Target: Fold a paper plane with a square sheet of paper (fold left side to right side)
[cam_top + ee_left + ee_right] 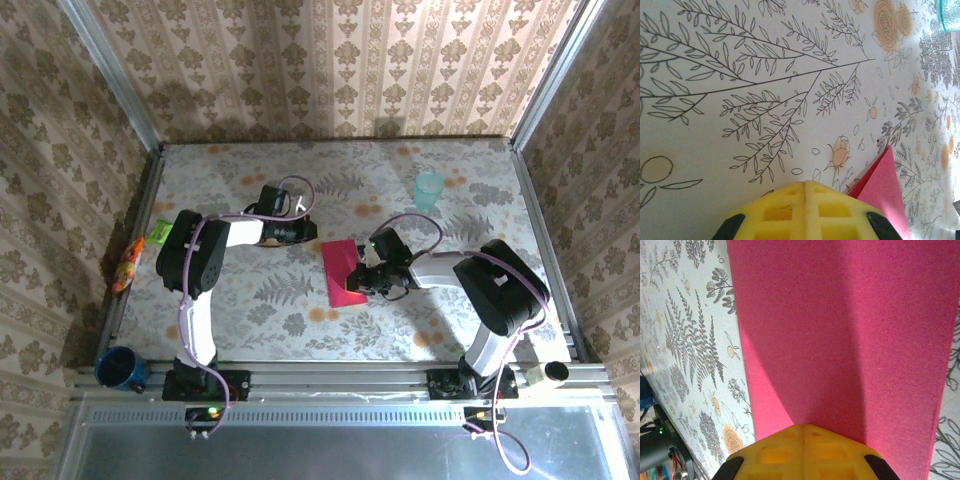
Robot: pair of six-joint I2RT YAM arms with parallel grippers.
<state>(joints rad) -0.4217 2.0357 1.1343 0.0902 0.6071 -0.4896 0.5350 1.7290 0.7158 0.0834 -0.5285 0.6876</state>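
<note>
The top camera looks down from high behind; both wrist cameras sit close over the table (270, 300), sharing the sheet (338, 268).

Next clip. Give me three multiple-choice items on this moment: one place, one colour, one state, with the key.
1. Where is the teal cup relative to the paper? A) farther back, to its right B) on it C) nearer, to its left
2. The paper's colour? A) green B) magenta-red C) white
3. The left claw and right claw are: A) both shut B) both open C) only the left open
Key: 1 A, the top view shows the cup beyond the paper, rightward; 2 B, plain in every view; 3 A, jaws meet in each wrist view.
</note>
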